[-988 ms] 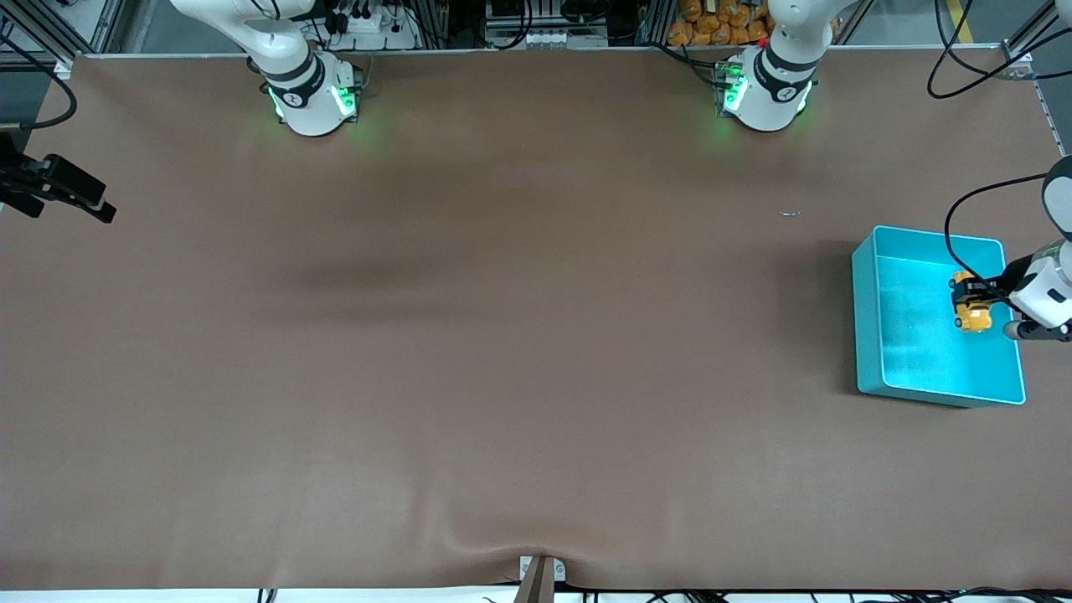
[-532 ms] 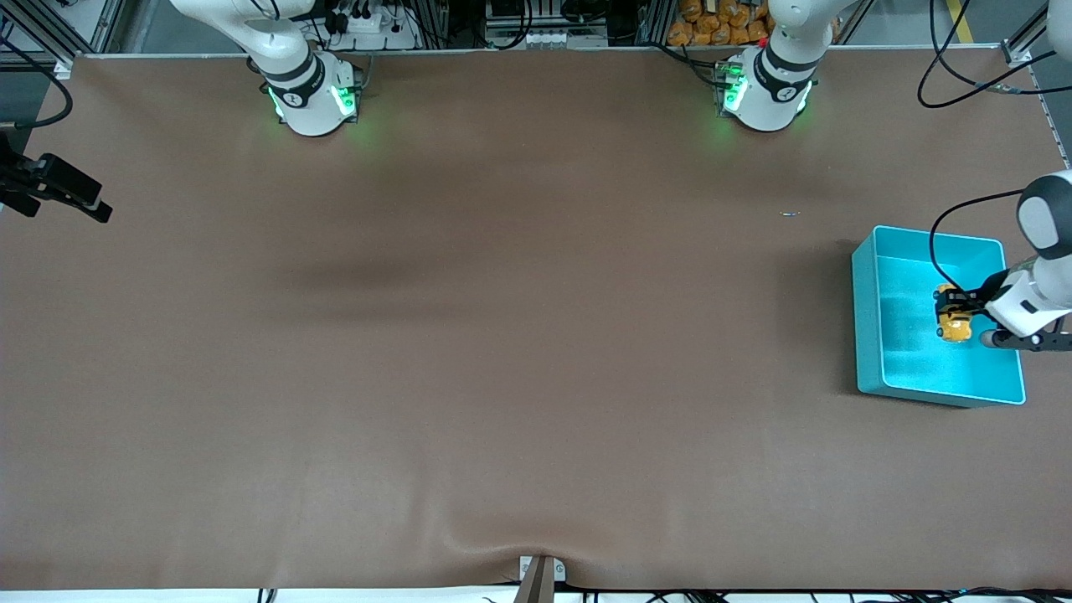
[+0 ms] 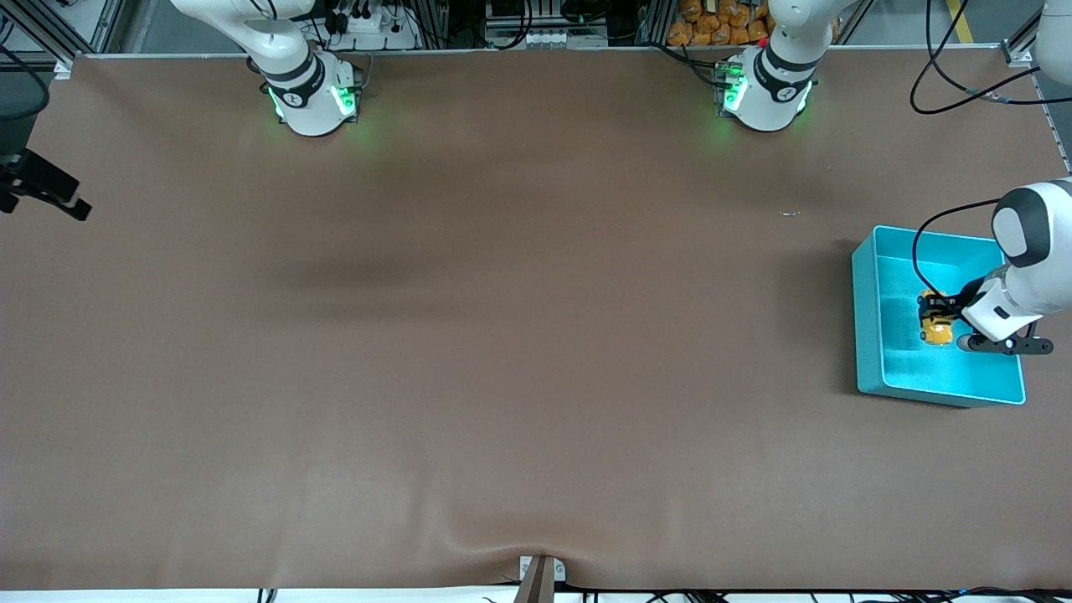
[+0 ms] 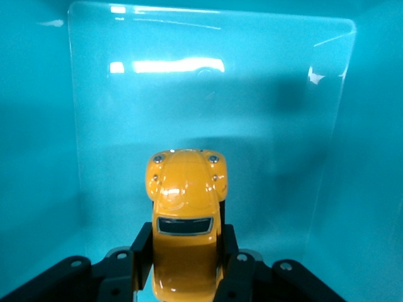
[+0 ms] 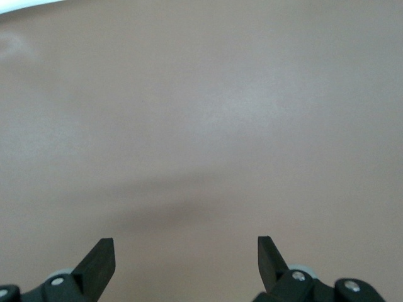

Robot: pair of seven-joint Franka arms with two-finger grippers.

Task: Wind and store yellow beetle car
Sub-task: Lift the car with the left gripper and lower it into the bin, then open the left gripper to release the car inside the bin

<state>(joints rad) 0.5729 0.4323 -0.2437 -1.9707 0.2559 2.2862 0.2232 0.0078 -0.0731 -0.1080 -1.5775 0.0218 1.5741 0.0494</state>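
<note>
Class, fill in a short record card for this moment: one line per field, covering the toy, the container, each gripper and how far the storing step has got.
toy: yellow beetle car, held above the bin floor
container: turquoise bin, at the left arm's end of the table
left gripper: shut on the car's sides, inside the bin's opening
right gripper: open, holding nothing, over bare brown table; this arm is drawing back
storing step: car is over the bin but not yet released
</note>
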